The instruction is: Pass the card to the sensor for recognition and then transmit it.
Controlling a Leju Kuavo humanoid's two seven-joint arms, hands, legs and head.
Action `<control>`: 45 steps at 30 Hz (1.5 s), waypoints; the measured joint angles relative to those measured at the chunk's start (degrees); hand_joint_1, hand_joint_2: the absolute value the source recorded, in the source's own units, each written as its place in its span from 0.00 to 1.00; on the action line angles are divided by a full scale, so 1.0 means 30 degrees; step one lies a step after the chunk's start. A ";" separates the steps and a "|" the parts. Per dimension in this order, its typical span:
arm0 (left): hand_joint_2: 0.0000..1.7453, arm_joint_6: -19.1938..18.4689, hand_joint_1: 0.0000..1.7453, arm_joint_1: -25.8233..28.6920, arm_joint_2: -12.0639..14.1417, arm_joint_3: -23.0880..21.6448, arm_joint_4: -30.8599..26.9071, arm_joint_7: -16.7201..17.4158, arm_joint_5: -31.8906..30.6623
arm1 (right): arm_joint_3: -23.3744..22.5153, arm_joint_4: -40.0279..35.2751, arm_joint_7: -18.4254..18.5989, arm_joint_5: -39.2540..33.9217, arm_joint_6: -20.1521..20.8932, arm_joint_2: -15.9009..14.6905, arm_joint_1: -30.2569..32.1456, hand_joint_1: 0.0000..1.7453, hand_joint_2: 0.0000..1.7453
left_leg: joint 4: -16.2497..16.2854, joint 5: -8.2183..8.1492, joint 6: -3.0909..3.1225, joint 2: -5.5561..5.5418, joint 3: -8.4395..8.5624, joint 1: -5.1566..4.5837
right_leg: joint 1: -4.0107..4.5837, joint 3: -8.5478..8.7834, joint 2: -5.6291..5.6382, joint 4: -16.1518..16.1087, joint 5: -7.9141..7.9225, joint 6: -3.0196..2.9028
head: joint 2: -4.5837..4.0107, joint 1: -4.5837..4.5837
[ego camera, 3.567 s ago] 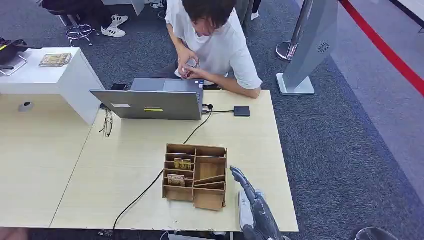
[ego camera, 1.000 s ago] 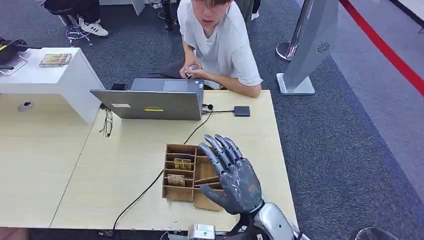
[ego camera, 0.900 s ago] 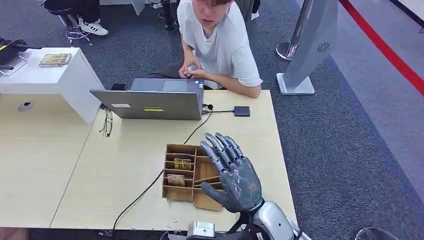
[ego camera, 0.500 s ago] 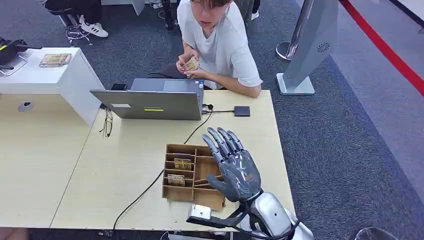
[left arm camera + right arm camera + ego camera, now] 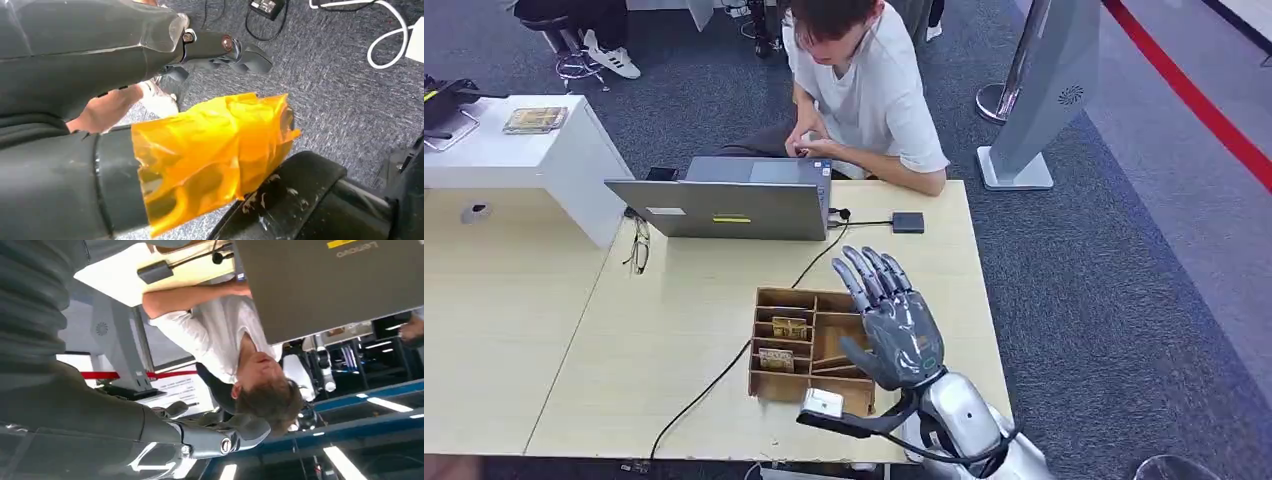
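While the right hand (image 5: pixel 892 325) is held raised above the box (image 5: pixel 814 352), its fingers are spread apart and nothing is gripped in it. Two cards (image 5: pixel 789 328) are seen standing in the slots of the box, just to the left of the hand and lower than its palm; the second one (image 5: pixel 776 360) sits in the slot nearer to the robot. Each card is judged to be light, thin and fairly stiff (probably also smooth, so it may slip). It should be taken by its upper edge, which stands free above the slot wall, and pinched on both flat faces. A small dark sensor (image 5: pixel 908 222) lies on the table (image 5: pixel 674 330) beyond the fingertips, near the person (image 5: pixel 864 90). The left hand (image 5: pixel 220 47), seen hanging over the floor, is open.
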 joint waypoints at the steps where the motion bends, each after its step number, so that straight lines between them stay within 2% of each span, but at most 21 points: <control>1: 0.00 0.0000 0.00 -0.0009 0.0000 -0.0007 0.0000 0.0000 -0.0007 | -0.0021 0.0079 0.0037 0.0000 0.0036 0.0015 -0.0022 0.00 1.00 | 0.0000 0.0000 0.0000 0.0000 0.0000 0.0000 | 0.0000 0.0000 0.0000 0.0000 0.0000 0.0000 | 0.0000 0.0000; 23: 0.00 -0.0109 0.00 -0.0183 0.0007 -0.0109 -0.0080 0.0044 -0.0058 | -0.0466 0.1515 0.0197 -0.0065 0.0545 0.0597 -0.0386 0.00 1.00 | 0.0000 0.0000 0.0000 -0.0001 -0.0002 0.0000 | 0.0000 -0.0001 0.0000 0.0002 0.0000 0.0000 | 0.0000 0.0000; 35: 0.00 -0.0182 0.00 -0.0220 0.0007 -0.0124 -0.0109 0.0153 -0.0095 | -0.0633 0.2519 0.0830 -0.0335 0.1879 0.0663 -0.0548 0.00 1.00 | 0.0000 0.0000 0.0000 -0.0002 -0.0002 0.0000 | 0.0000 -0.0001 0.0000 0.0003 0.0000 0.0000 | 0.0000 0.0000; 45: 0.00 -0.0240 0.00 -0.0242 0.0007 -0.0175 -0.0175 0.0219 -0.0153 | -0.0998 0.3584 0.0991 -0.0408 0.2244 0.0903 -0.0689 0.00 1.00 | 0.0000 0.0000 -0.0001 -0.0001 -0.0002 0.0000 | 0.0000 -0.0001 -0.0001 0.0002 0.0000 0.0000 | 0.0000 0.0000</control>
